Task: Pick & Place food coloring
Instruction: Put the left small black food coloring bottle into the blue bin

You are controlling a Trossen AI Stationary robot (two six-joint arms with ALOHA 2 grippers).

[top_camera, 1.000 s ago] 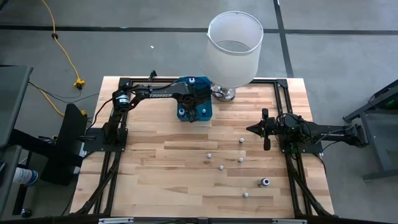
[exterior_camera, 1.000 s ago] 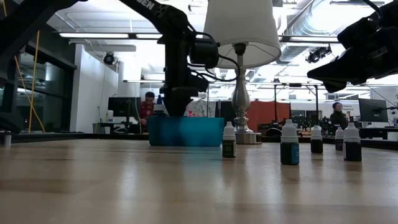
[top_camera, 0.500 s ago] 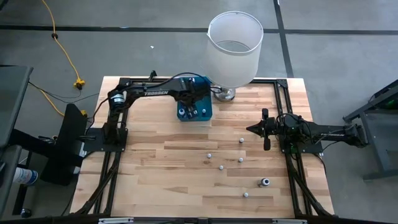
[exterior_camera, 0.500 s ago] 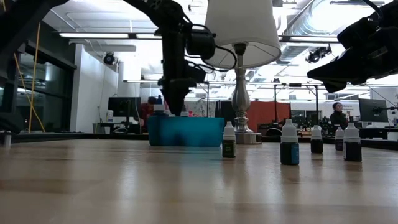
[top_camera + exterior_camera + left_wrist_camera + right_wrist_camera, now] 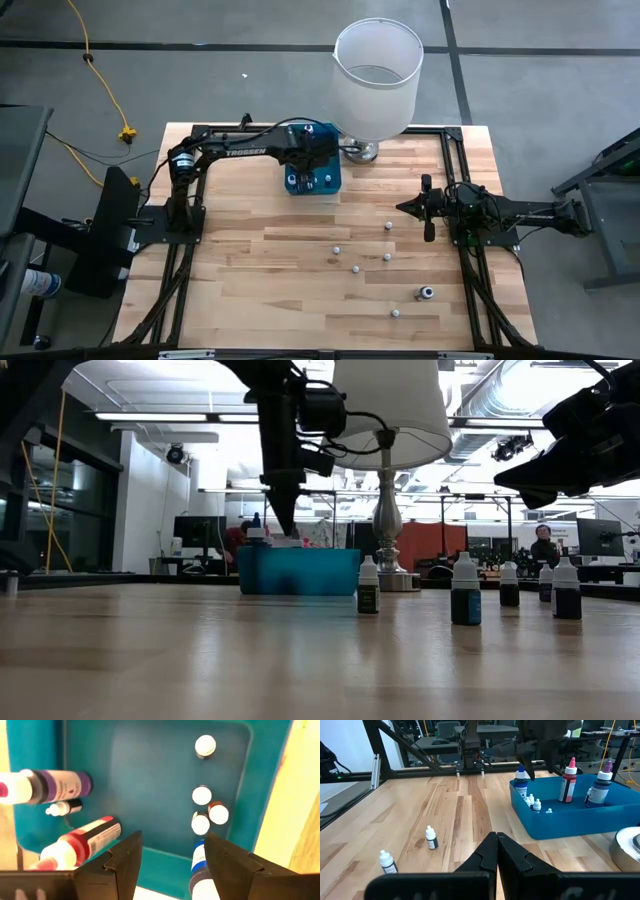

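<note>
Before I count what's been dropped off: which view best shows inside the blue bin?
The left wrist view: it looks straight down into the blue bin, showing small white-capped bottles and larger ones. The high view has the left gripper covering much of it; the low view shows only its wall; the right wrist view sees it obliquely.

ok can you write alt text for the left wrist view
Looking straight down past the open left tool into a teal bin. Three small white-capped bottles stand clustered near one wall, a fourth apart; larger purple, red and blue bottles ring the edges.
</note>
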